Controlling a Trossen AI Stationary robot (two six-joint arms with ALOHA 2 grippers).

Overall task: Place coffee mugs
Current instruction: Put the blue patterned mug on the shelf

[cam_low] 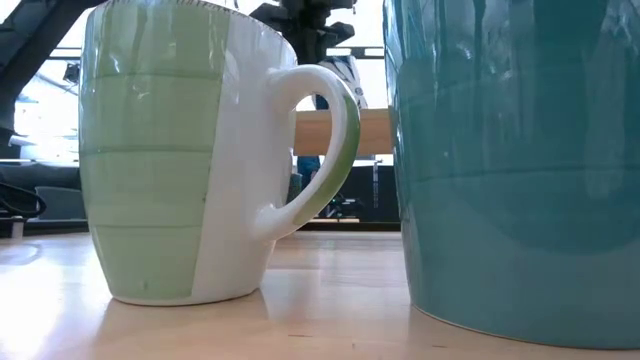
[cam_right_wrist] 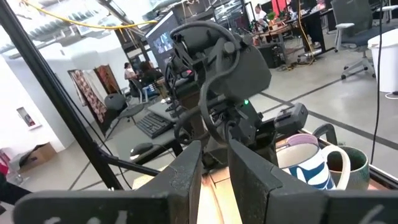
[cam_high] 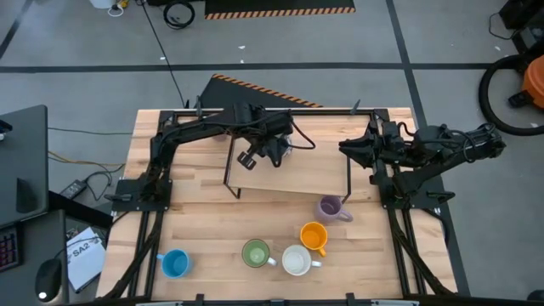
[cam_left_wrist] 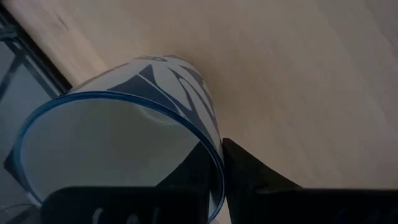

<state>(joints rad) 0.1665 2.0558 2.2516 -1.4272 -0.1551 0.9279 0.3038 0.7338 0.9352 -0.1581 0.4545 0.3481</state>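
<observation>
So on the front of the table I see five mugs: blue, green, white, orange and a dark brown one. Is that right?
Not quite. The fifth mug is lavender, not dark brown, as the high view shows. The blue mug, green mug, white mug and orange mug are there as you say.

Front strip crowded: blue mug, green mug, white mug, orange mug, lavender mug. Bare wood between blue and green. Raised shelf spans table middle; left arm above it.
</observation>
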